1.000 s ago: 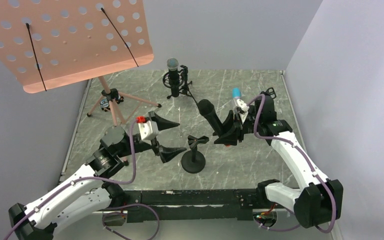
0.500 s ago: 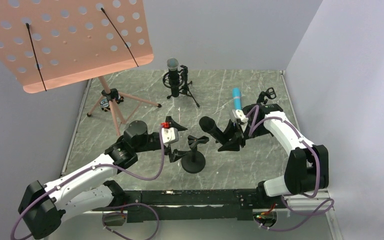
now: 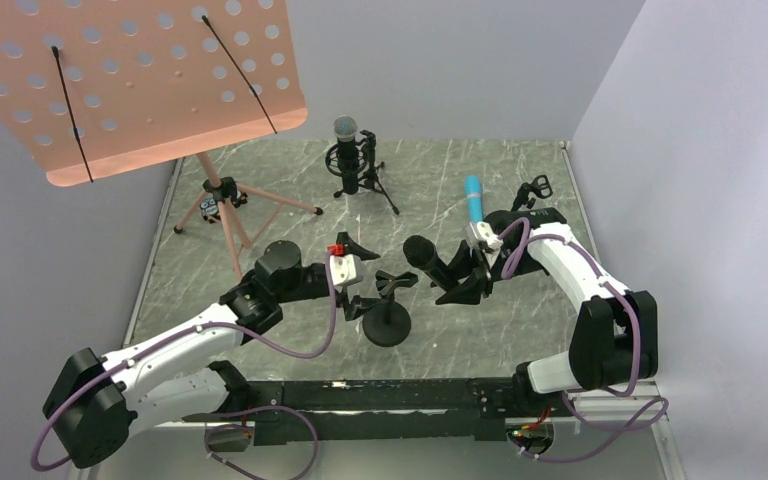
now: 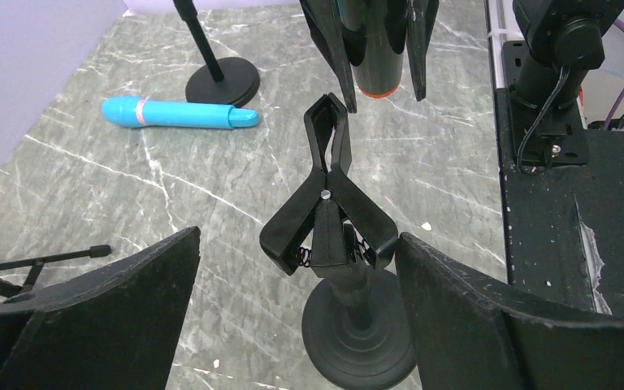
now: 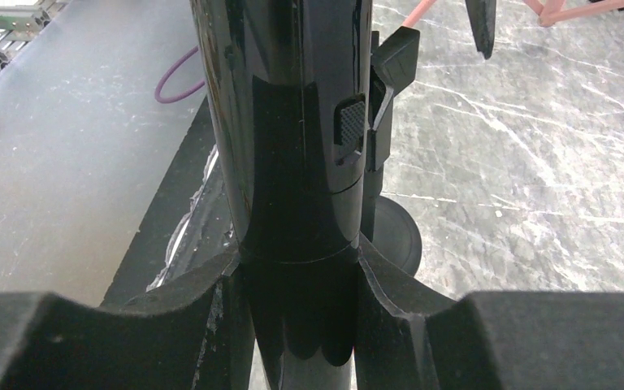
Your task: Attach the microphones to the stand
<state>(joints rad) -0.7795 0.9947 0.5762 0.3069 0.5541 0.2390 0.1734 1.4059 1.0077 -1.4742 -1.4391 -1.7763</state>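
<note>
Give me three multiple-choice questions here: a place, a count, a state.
1. The blue microphone is: A) lying on the table B) in a gripper C) in a stand
2. Microphones sitting in a stand: A) none B) one C) three
3. The left gripper is: A) shut on a microphone B) open C) out of view
A, it lies flat on the table; B, only the silver-headed microphone sits in the tripod stand; B, its fingers spread either side of the clip stand.
</note>
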